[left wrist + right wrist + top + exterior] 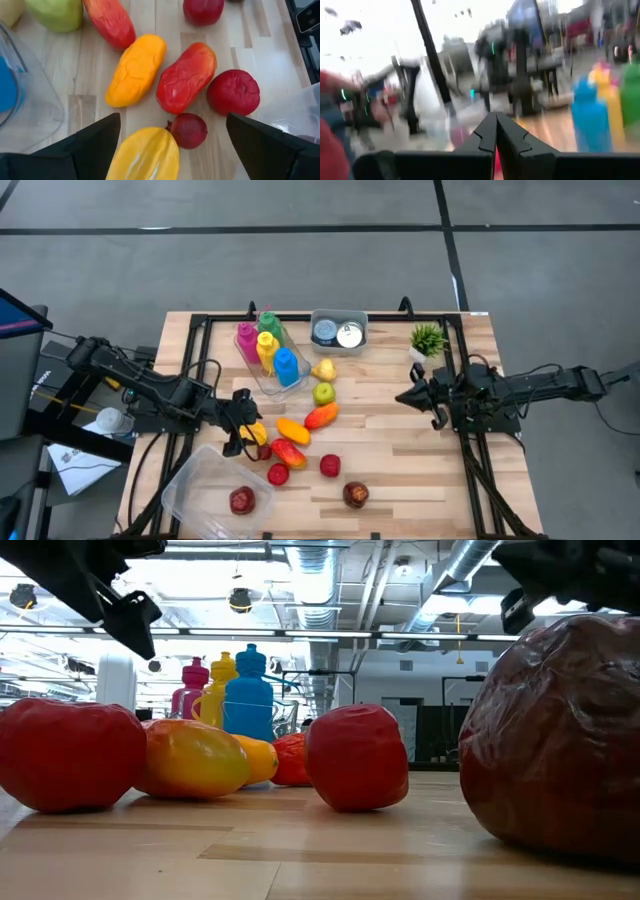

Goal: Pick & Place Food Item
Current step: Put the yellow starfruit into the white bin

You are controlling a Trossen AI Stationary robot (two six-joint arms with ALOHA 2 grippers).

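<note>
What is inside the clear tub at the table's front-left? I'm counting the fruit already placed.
One dark red fruit lies in the clear tub, seen from above. Nothing else shows inside it. The tub's walls are see-through, so little is hidden.

Light falls evenly from overhead across the wooden table (400, 450); shadows under the fruit are soft and short. In the low view, bright ceiling lights (240, 600) glare behind the coloured bottles (247, 690), and the dark red fruit (560, 740) nearest the lens is out of focus. The left wrist view is sharp and well lit beyond the dark fingers (95, 142). The right wrist view is smeared with motion blur past its fingers (505, 135), its background washed out white.
</note>
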